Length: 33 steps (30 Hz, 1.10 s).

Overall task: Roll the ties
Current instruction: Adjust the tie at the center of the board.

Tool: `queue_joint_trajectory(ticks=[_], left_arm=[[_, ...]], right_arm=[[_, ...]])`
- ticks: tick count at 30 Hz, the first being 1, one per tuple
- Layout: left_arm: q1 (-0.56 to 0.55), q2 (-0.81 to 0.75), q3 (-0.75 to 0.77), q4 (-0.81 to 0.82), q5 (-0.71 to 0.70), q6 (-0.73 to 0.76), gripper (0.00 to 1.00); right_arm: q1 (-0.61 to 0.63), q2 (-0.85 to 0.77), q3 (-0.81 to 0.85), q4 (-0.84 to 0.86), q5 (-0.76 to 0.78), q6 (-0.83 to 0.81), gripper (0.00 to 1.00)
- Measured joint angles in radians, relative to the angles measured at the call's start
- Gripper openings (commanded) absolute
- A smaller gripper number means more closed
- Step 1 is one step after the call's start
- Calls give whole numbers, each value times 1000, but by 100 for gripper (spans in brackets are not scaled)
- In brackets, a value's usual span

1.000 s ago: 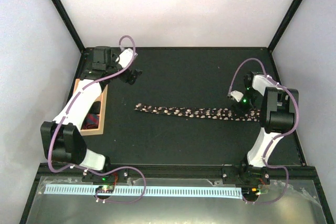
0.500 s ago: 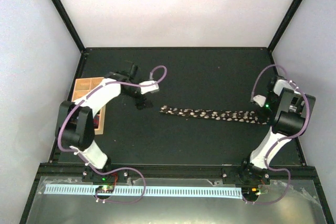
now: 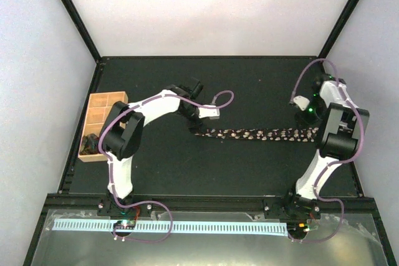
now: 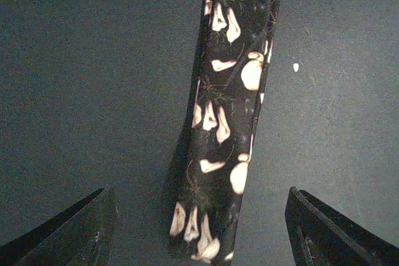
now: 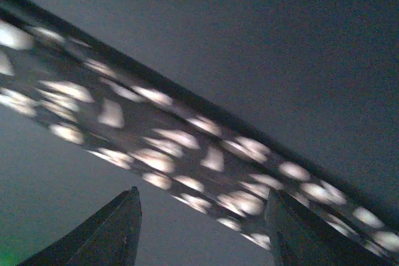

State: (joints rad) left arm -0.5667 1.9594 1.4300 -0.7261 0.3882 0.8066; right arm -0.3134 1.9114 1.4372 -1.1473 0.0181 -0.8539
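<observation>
Lying flat on the black surface (image 3: 249,85), the tie (image 3: 259,134) runs from 9 o'clock to 3 o'clock across the middle. Left pincer (image 4: 198,194) hangs over the 9 o'clock end, fingers spread to either side, clear of the fabric. Right pincer (image 5: 202,194) is at the 3 o'clock end, fingers likewise spread; view blurred, contact cannot be determined.

Open mat (image 3: 249,85) btwn tie (image 3: 262,134) & far edge, also tie to near edge. Tray (image 3: 100,101) blocks left edge. My L arm (image 3: 156,101) spans left side to centre; R arm (image 3: 330,135) stands by right edge. L gripper (image 4: 199,228) fingers wide, bare mat either side of tie.
</observation>
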Motion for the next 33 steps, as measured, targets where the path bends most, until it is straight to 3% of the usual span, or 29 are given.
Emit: queue_joint_trajectory(ticks=[6,10,18,33], left_arm=[[-30,58,10,20,-25,-27,71],[-43,77,10,37,-64,-38,61],[-103,95,-10,39,-132,-26,42],[-154,-3,-158,77,-148,-56,33]], right_arm=[[179,-27,-95,-19,-158,123,50],[241,-26,-151,-6,-208,173,48],[239,-23,-227,63,-192,194,44],[167,-150,-402,96,-105,84,41]])
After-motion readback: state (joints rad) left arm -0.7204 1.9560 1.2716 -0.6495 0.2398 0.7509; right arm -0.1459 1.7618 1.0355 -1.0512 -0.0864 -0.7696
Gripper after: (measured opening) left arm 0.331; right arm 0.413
